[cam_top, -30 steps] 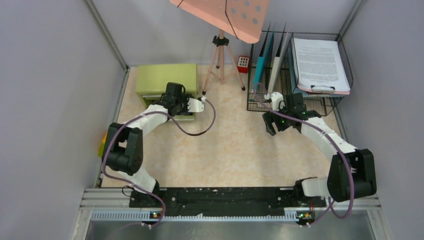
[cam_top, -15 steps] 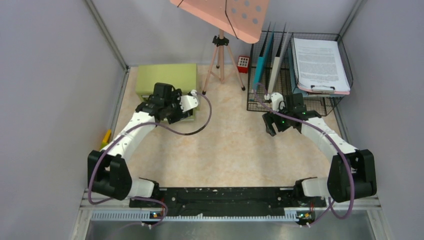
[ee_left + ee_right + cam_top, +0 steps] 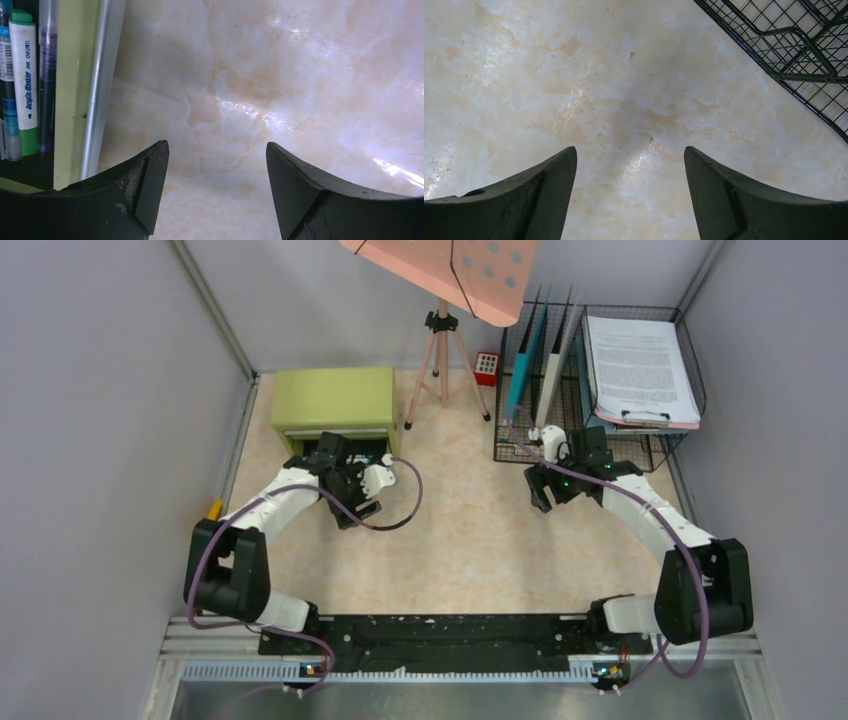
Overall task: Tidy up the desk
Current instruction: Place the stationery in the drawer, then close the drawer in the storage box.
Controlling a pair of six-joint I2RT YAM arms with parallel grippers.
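Overhead view: a pale marbled desk fills the space between grey walls, w/ two robot arms mounted at its near edge. The left gripper hangs over bare desktop just in front of a green drawer cabinet, jaws spread wide w/ nothing between them (its wrist cam shows markers lying in the open drawer at far left). The right gripper is likewise wide open & empty, over bare desk beside a black wire rack at back right, which holds a stack of papers. A pink tripod stand sits at the back, approx. centre.
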